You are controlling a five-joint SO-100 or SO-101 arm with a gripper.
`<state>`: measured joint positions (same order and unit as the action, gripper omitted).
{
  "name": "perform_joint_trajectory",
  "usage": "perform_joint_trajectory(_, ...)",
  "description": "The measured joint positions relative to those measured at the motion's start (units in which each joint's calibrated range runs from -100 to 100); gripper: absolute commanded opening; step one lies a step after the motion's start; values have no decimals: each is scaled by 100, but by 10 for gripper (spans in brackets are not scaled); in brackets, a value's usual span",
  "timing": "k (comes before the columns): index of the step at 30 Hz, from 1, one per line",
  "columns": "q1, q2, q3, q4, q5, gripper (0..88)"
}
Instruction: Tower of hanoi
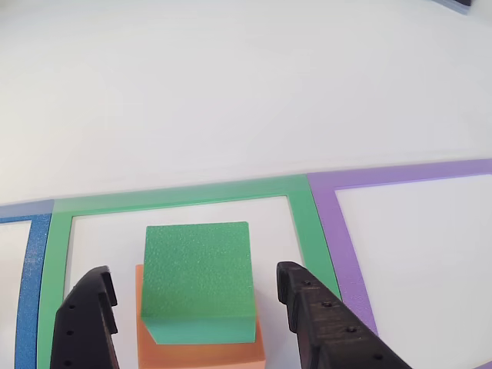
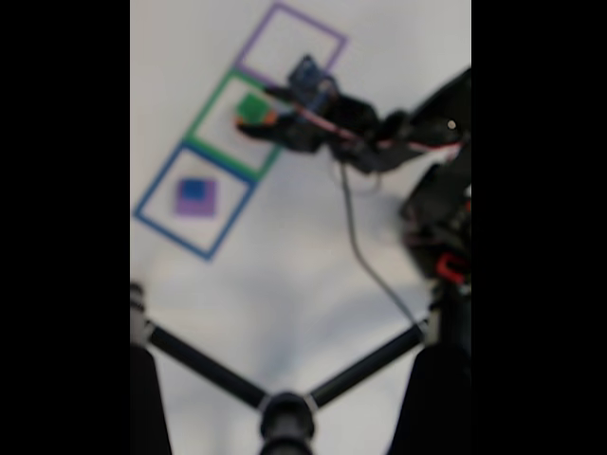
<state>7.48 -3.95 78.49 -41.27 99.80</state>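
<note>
In the other view a green block (image 1: 198, 265) lies stacked on a larger orange block (image 1: 200, 355), inside a square of green tape (image 1: 184, 196). My gripper (image 1: 194, 275) is open, its two black fingers standing on either side of the green block with a gap on each side. The blurred fixed view shows the gripper (image 2: 258, 121) over the green block (image 2: 251, 107). There a small blue block (image 2: 193, 190) rests on a purple block (image 2: 196, 207) inside a blue tape square (image 2: 171, 235).
A purple tape square (image 1: 400, 175) adjoins the green one on the right in the other view and holds no block. The white table stretches beyond. In the fixed view black struts (image 2: 285, 417) cross the bottom and a cable (image 2: 356, 246) trails from the arm.
</note>
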Motion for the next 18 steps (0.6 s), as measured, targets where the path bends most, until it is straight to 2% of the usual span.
perform_joint_trajectory(10, -224, 67, -9, 0, 0, 96)
perform_joint_trajectory(18, -272, 67, -9, 0, 0, 68)
